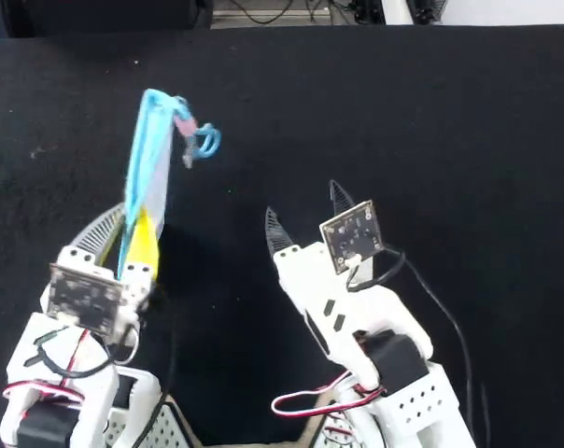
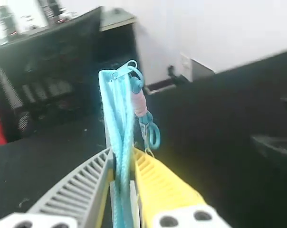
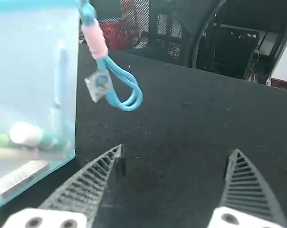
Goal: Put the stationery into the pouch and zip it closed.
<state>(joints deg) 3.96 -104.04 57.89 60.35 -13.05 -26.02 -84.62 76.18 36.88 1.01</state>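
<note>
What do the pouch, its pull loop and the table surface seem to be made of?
The pouch looks like translucent plastic, frosted blue: the stationery shows blurrily through its wall. The pull loop seems a smooth blue cord, possibly rubbery. The table appears covered in matte black fabric or felt.

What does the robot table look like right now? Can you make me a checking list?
Surface: black table, bare around the arms.
Job's things: see-through blue pouch held upright off the table; stationery inside it; zip pull with a pink bead and a blue loop hanging at the top end.
Clutter: nothing seen.
Grippers: left gripper has its fingers shut on the pouch's lower end; right gripper is open, holding nothing, beside the pouch.
Cables: red and white wires at the arm bases; black cable running from the right wrist.
Surroundings: dark shelves and a white wall beyond the table.
</note>
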